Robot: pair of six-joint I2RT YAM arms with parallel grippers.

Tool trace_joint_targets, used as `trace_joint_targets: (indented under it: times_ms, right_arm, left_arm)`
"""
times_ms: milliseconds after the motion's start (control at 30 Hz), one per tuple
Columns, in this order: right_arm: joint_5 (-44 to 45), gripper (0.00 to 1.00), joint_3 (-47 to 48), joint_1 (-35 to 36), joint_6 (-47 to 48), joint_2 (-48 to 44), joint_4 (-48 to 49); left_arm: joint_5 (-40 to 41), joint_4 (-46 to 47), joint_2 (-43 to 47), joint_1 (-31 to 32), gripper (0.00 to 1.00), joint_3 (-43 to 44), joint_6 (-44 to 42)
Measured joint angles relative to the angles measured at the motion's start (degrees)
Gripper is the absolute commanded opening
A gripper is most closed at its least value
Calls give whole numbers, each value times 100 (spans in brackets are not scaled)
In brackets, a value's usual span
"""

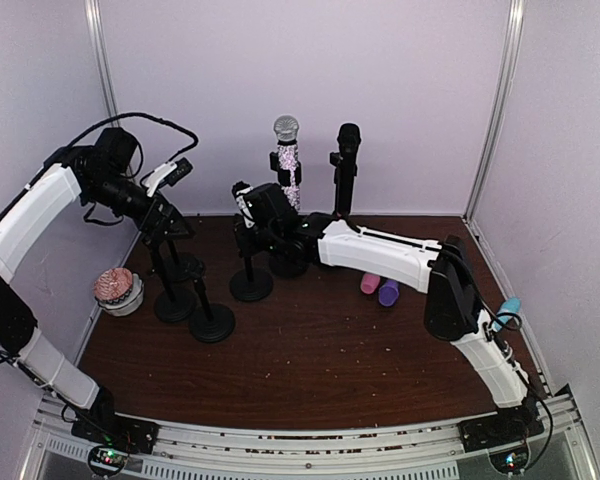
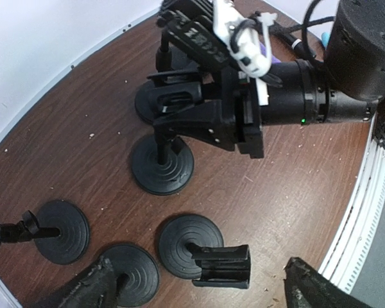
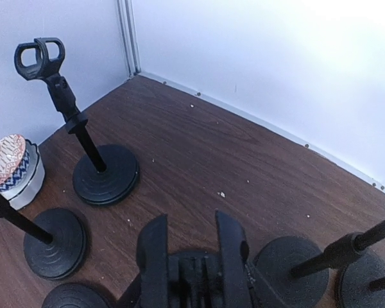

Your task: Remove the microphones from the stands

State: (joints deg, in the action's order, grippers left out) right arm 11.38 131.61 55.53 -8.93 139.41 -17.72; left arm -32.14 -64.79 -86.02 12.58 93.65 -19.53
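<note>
Two microphones stand upright in stands at the back: a glittery silver one (image 1: 287, 150) and a black one (image 1: 348, 148). My right gripper (image 1: 248, 208) (image 3: 191, 221) sits left of them, fingers on either side of the ribbed clip (image 3: 199, 279) of an empty stand (image 1: 251, 285), apparently closed on it. It also shows in the left wrist view (image 2: 179, 106). My left gripper (image 1: 170, 220) (image 2: 199, 289) is wide open above another empty stand clip (image 2: 222, 265), which lies between its fingers (image 2: 83, 289) without touching them.
Several empty black stands crowd the left half (image 1: 212, 322) (image 2: 63, 231) (image 3: 106, 174). A stack of patterned bowls (image 1: 118, 290) sits at the far left edge. A pink (image 1: 370, 284) and a purple (image 1: 388, 293) small object lie under the right arm. Walls close off the back and sides.
</note>
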Motion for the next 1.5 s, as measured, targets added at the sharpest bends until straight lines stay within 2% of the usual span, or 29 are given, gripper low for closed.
trace_joint_targets:
  times_ms: [100,400,433,567,800,933,1067,1267,1500]
  right_arm:
    - [0,54,170,7,44,144,116]
    - [-37,98,87,74,164,-22,516]
    - [-22,100,20,76,166,-109,514]
    - [63,100,-496,76,299,-765,448]
    - [356,100,-2402,4,310,-3115,621]
    - [402,100,-2796,-306,249,-3847,726]
    - [350,100,-2568,-660,262,-3733,629]
    - [157,97,-1679,-706,391,-2861,208]
    - [46,85,-1115,-721,450,-2151,-11]
  left_arm:
    - [35,-2,44,-11,98,-46,-11]
    - [229,-9,101,-15,98,-330,57]
    - [299,-17,101,-15,98,-319,57]
    - [640,-90,96,-17,98,-166,57]
    - [1095,-127,103,-55,98,79,57]
    - [1154,-131,103,-63,98,83,105]
    - [1213,-127,79,-63,98,205,223]
    - [1526,-83,48,-66,98,354,323]
    - [1882,-9,50,-66,98,352,337]
